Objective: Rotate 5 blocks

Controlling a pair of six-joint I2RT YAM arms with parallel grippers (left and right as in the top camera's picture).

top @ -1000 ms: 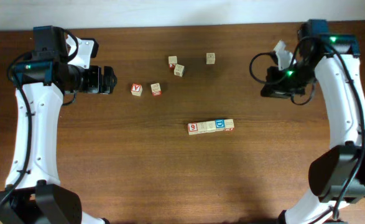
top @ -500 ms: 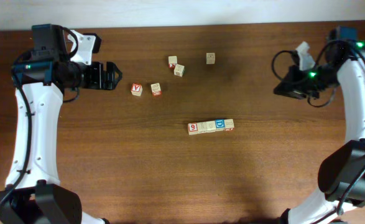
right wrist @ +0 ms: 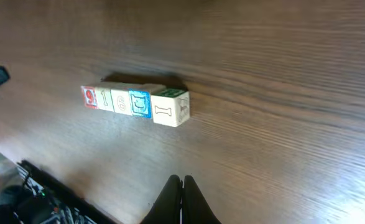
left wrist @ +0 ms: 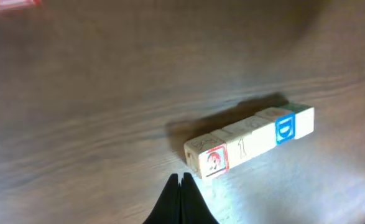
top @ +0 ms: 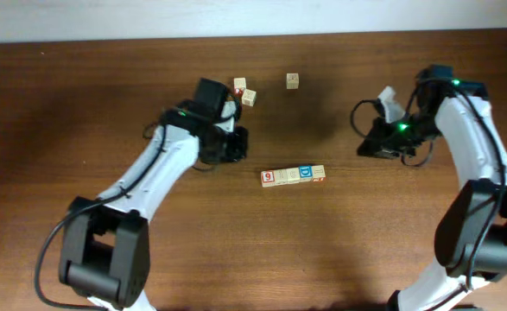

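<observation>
The left gripper is swinging in from the far left, fingers now pressed together and empty, nearing the row of blocks at centre; the right gripper, likewise pressed together, is also moving in; rotation is probably just starting

Left gripper and right gripper closed, empty.

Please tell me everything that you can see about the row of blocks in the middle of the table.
The row of blocks is five small cubes of pale wood, set side by side in one straight line, each touching the next. Printed faces show: a red 9 at one end, then a 1, a faint sign, a blue D, and a last cube with green print. It lies flat on the brown wooden table, near its middle, apart from the loose blocks. Nothing else touches it.
</observation>
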